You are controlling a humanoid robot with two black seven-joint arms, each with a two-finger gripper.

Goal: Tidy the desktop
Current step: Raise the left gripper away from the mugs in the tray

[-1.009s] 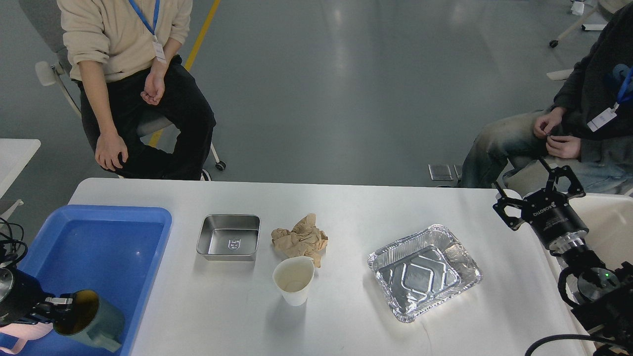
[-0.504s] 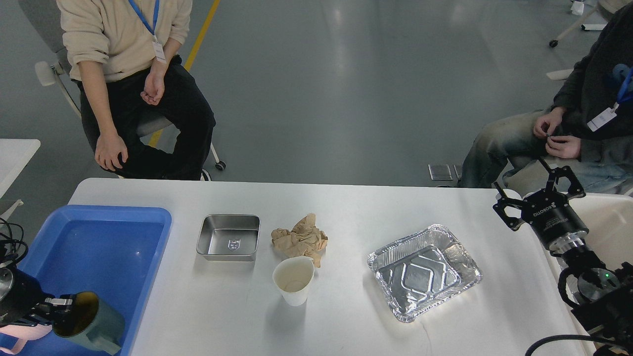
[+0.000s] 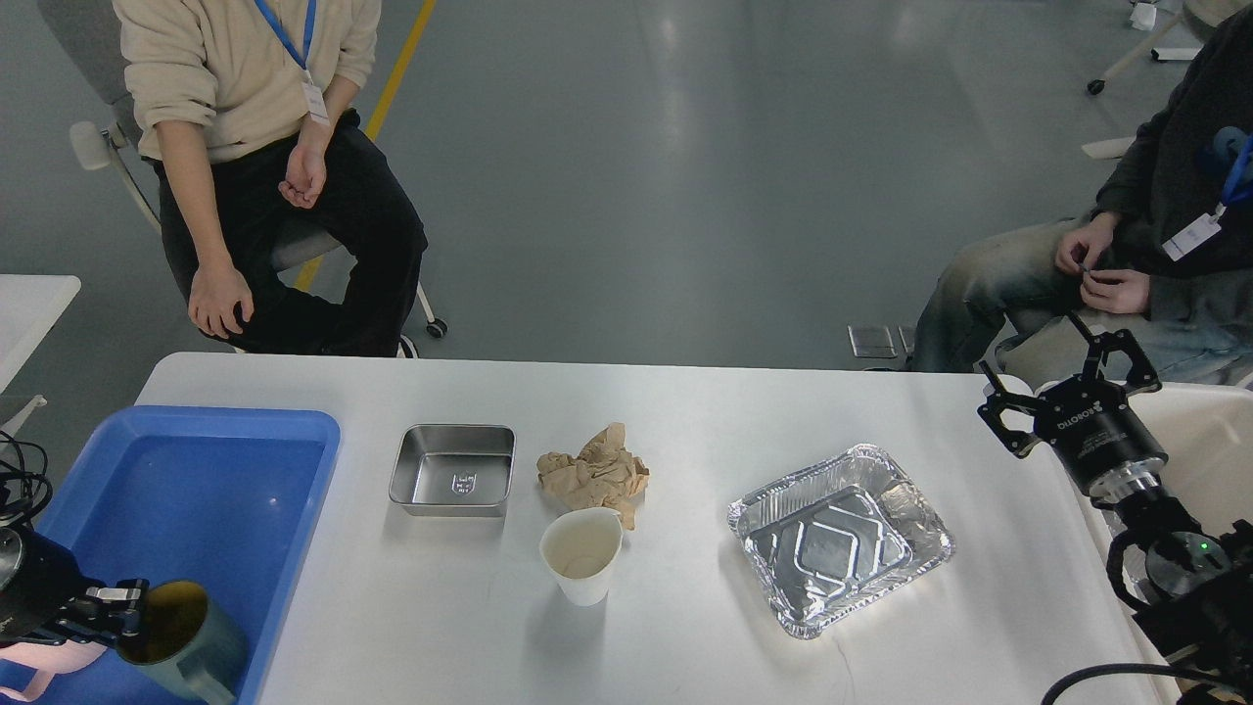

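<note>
The white desktop [image 3: 685,421] carries a small steel tray [image 3: 453,468], a crumpled brown paper [image 3: 594,474], a white paper cup [image 3: 581,554] and a foil tray [image 3: 839,537]. My left gripper [image 3: 122,609] is shut on the rim of a dark green mug [image 3: 186,641], holding it tilted over the near end of the blue tray [image 3: 196,490] at the bottom left. My right gripper [image 3: 1067,367] is open and empty, above the desktop's right edge.
A person sits behind the desktop's left end [image 3: 264,166] and another at the far right [image 3: 1145,255]. A white bin [image 3: 1214,441] stands right of the desktop. A small white side table [image 3: 29,313] is at the far left.
My left gripper has barely moved the green mug over the blue tray. The right arm has barely moved.
</note>
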